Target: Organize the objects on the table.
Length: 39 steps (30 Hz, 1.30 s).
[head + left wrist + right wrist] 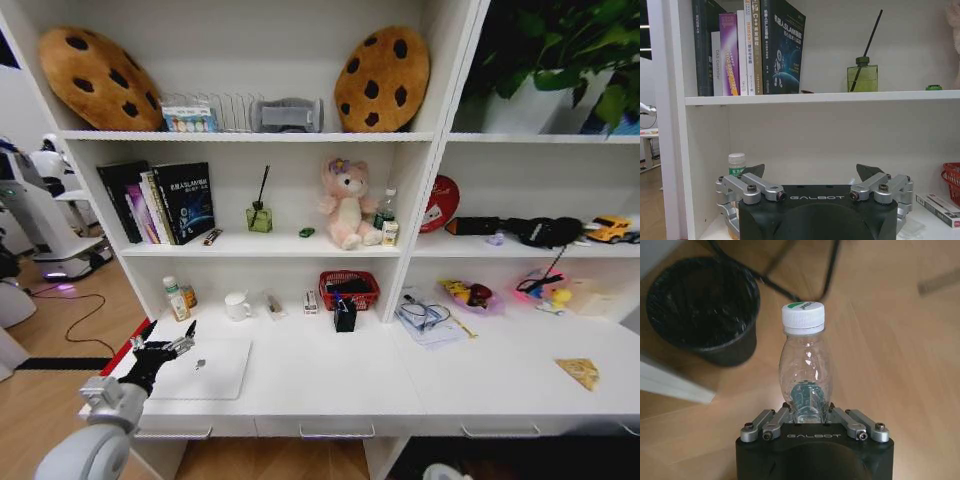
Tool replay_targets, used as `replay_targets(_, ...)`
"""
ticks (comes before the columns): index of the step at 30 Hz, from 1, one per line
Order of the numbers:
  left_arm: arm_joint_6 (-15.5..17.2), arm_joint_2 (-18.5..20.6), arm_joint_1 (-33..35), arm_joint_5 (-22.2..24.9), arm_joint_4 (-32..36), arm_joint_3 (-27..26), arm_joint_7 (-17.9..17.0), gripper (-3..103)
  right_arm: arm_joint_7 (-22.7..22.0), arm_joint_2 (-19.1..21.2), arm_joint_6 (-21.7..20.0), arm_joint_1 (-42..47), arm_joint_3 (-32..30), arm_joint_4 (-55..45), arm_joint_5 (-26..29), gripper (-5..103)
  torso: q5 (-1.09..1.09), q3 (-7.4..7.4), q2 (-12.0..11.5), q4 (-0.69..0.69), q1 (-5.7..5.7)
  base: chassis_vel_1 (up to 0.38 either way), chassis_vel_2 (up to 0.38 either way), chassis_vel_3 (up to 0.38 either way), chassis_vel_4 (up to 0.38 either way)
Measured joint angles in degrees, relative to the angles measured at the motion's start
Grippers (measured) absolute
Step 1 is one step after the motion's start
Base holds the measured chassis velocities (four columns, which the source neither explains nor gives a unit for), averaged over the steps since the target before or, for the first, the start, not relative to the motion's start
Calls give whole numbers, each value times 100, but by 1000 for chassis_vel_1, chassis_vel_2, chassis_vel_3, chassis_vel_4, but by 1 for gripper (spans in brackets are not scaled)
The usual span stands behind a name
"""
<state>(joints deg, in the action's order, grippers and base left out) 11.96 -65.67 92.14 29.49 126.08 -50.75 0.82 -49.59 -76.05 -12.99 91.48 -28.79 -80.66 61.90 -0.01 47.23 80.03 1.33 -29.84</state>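
Note:
My left gripper [172, 345] hovers open over the left end of the white table [330, 385], above the near-left corner of the closed silver laptop [205, 368]. In the left wrist view its fingers [757, 170] spread wide with nothing between them, facing the shelf back. A flat yellow wedge [580, 373] lies at the table's right end. A tiny green toy car [306, 232] sits on the middle shelf. My right gripper [807, 412] is shut on a clear plastic bottle [805, 365] with a white cap, held over wooden floor.
A small capped bottle [175, 298], white mug [237, 305], red basket [348, 290], black holder [345, 315] and glasses on papers [425, 318] line the table's back. Books [755, 47] and a reed diffuser [862, 75] stand on the shelf. A black bin [705, 310] stands on the floor.

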Motion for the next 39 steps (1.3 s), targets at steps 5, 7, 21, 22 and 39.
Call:
replay_targets(5,0,0,0,0,0,0,-3,100,1885,230,872,223,85,966,-2022,24,-3,0,1,-1,0,0,0,0,0)
replay_targets(7,0,0,0,0,0,0,0,100,2555,234,1470,261,22,1473,-2985,24,-1,0,1,-1,0,0,0,0,0)
replay_targets(21,0,0,0,0,0,0,0,100,4284,336,3511,220,143,3749,-4367,23,-2,-1,1,-1,1,0,0,0,0)
replay_targets(22,0,0,0,0,0,0,0,100,4283,304,3511,225,150,3737,-4365,23,-1,-1,1,-1,0,0,0,0,0)
replay_targets(39,0,0,0,0,0,0,-1,100,4091,232,3525,255,141,3534,-4474,23,0,0,1,-1,0,-165,-158,169,160)
